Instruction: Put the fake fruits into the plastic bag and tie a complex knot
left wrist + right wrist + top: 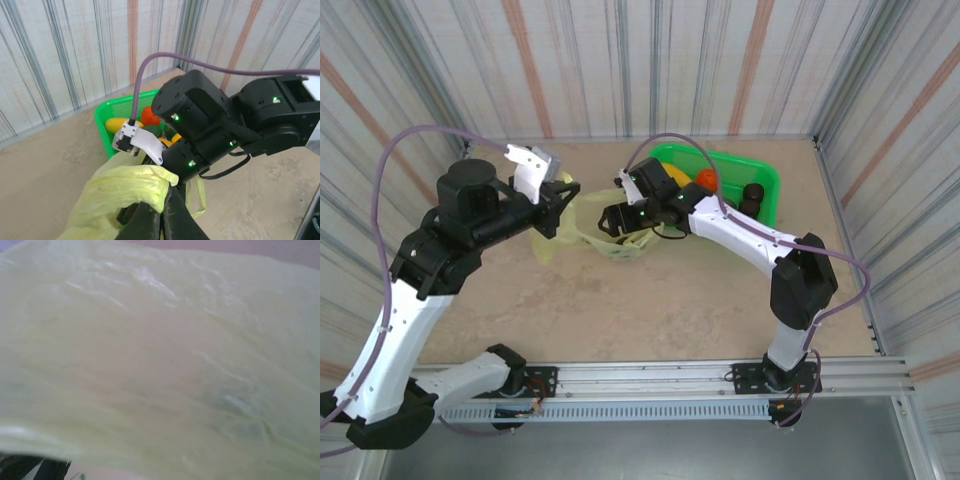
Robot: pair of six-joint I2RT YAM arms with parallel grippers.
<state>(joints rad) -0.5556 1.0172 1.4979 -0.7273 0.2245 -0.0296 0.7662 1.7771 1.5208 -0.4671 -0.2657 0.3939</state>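
The yellow-green plastic bag (588,236) is held up between the two arms. My left gripper (560,196) is shut on a bunched fold of the plastic bag (125,187), its fingers (150,220) pressed together on the film. My right gripper (613,216) reaches into the bag's mouth from the right, and its black wrist (200,125) shows just beyond the fold. The bag's film (160,360) lies against the right wrist camera and hides that gripper's fingers. Fake fruits sit in the green basket (765,178): a yellow mango (117,123), an orange (706,180), dark mangosteens (752,194).
The green basket (102,125) stands at the back right, near the striped wall. A handle loop of the bag (201,197) hangs beside my left fingers. Bare tabletop (650,310) stretches in front of the bag.
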